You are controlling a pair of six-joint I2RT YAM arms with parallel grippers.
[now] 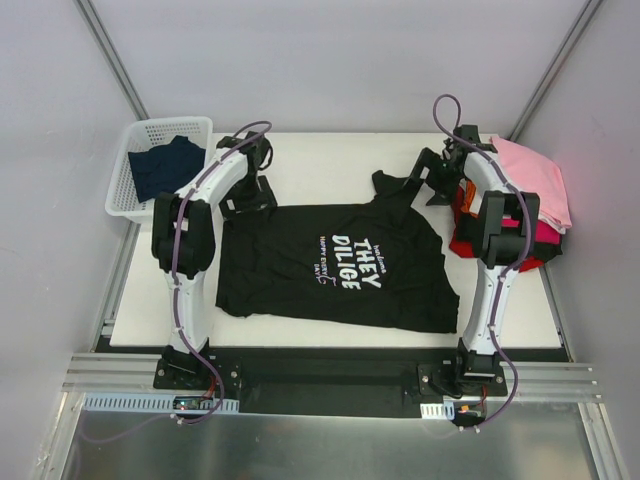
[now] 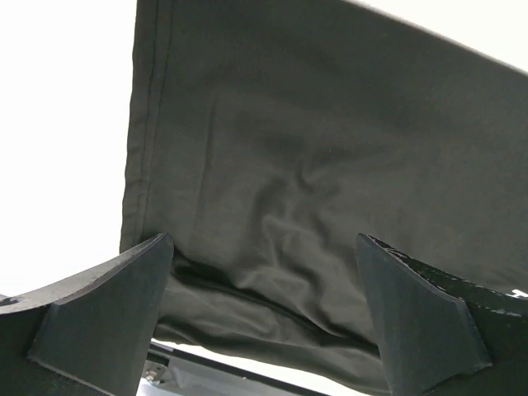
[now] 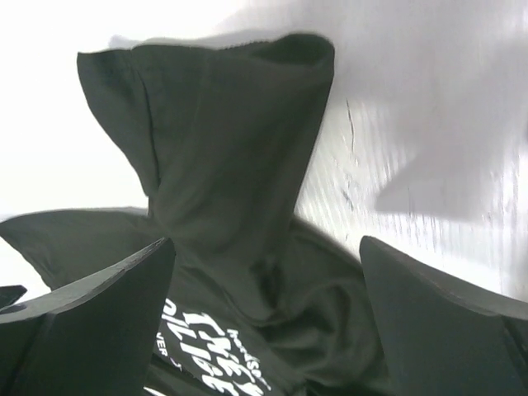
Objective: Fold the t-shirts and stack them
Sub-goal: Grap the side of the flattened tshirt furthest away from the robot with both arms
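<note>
Jaws on both arms stand spread wide, nothing pinched between them; over at the far left a white basket sits on the table with a dark navy tee bundled inside; next comes the left gripper, down at the far left corner of the black t-shirt, and its wrist view has the left gripper just inside a stitched edge of that dark cloth, both fingers over it, whether they touch it I cannot tell; the black shirt lies spread across the middle of the table, white lettering face up, wrinkled along its right side; one sleeve pokes out at the far edge; the right gripper hangs just beside it, and from the right gripper camera the sleeve lies rumpled between the parted fingers; far right, a pink tee tops a stack with red and magenta cloth showing beneath.
</note>
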